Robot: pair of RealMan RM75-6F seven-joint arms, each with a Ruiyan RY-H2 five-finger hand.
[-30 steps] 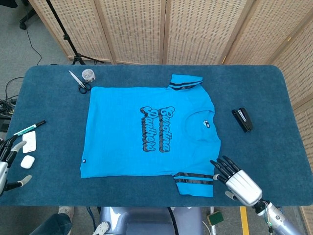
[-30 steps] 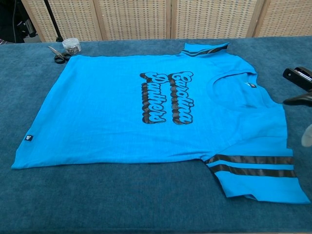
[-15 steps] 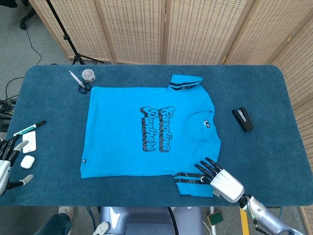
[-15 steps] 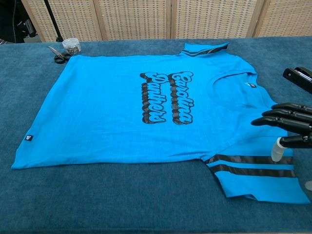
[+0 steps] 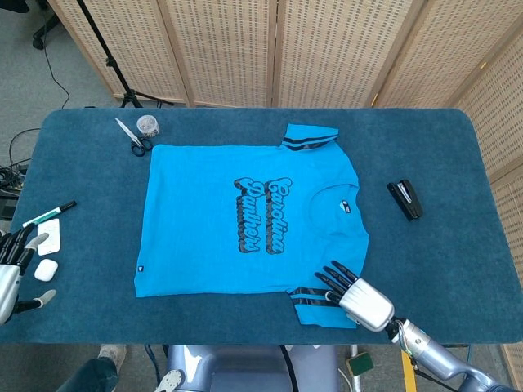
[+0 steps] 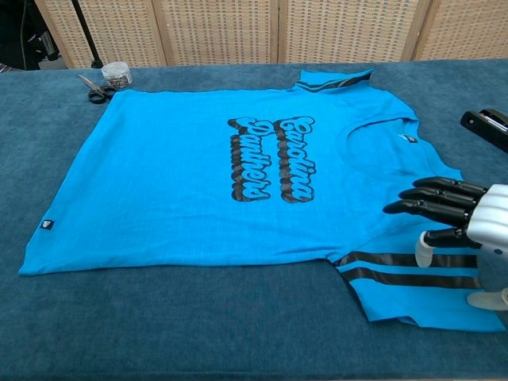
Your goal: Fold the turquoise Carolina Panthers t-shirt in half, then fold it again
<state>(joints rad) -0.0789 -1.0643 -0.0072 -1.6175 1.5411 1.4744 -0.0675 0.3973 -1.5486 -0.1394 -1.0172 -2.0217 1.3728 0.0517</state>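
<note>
Right hand (image 5: 357,296) over the near striped sleeve, fingers (image 6: 429,198) spread and holding nothing, t-shirt (image 5: 245,220) flat on the blue table (image 5: 441,147) (print facing up), left hand (image 5: 12,269) empty at the table's edge, stapler (image 5: 404,199) nearby.

Wide bare strip of dark blue carpeted worktop (image 5: 441,147) along the far edge and to the right of the flat turquoise printed t-shirt (image 5: 212,220), broken only by a black stapler (image 5: 404,199) lying well apart from the collar. Far left corner crowded: silver scissors with black handles (image 5: 131,136) and a small clear round jar (image 5: 147,124) just beside the shirt's hem corner. Left edge narrowed by a green-tipped marker pen (image 5: 49,213), a white flat card (image 5: 50,236) and a white earbud case (image 5: 45,269). Near strip in front of the shirt bare, narrow. Right hand (image 5: 359,296) over the near striped sleeve (image 6: 413,270), dark fingers (image 6: 432,198) spread above the cloth.
</note>
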